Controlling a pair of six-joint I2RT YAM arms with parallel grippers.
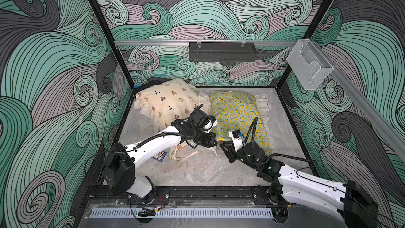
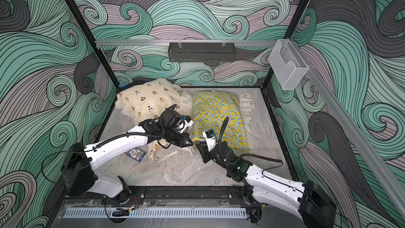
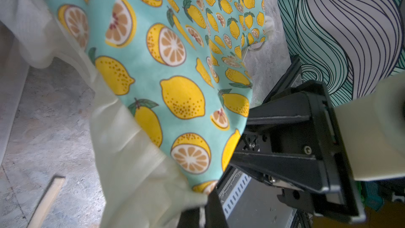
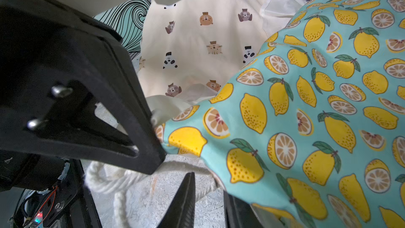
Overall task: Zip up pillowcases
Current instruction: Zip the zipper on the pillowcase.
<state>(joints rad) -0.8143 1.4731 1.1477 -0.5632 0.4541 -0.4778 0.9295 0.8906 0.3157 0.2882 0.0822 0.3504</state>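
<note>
Lemon pillowcase (image 1: 238,115): lies on the right half of the table (image 1: 197,172). Its cream ruffle touches the bear pillowcase (image 1: 166,101) beside it, and its near corner points at both claws.
Bear pillowcase: back left, with its near end under the left arm.
Left gripper (image 1: 214,143): clamped shut on the cream ruffle at the lemon case's near corner. The left wrist view shows the ruffle running into its fingers.
Right gripper (image 4: 209,185): jaws narrowly apart, just beside the left claw at the same corner. A white braided cord (image 4: 105,178) crosses the gap, and nothing looks pinched.
Zipper: not seen in any view. It possibly sits under the ruffle along the near edge, and the cord may be its pull.
Handling (judgement): light, soft and stuffed. The cloth bunches and stretches rather than resisting, and the thin ruffle likely slips or tears free if pulled hard.
Where to hold (judgement): one claw at the ruffle's root on the seam, close to the zip end, to keep the edge taut. The other takes the pull or cord, not loose cloth.
Risk (judgement): without counter-tension the case just drags across the table.
</note>
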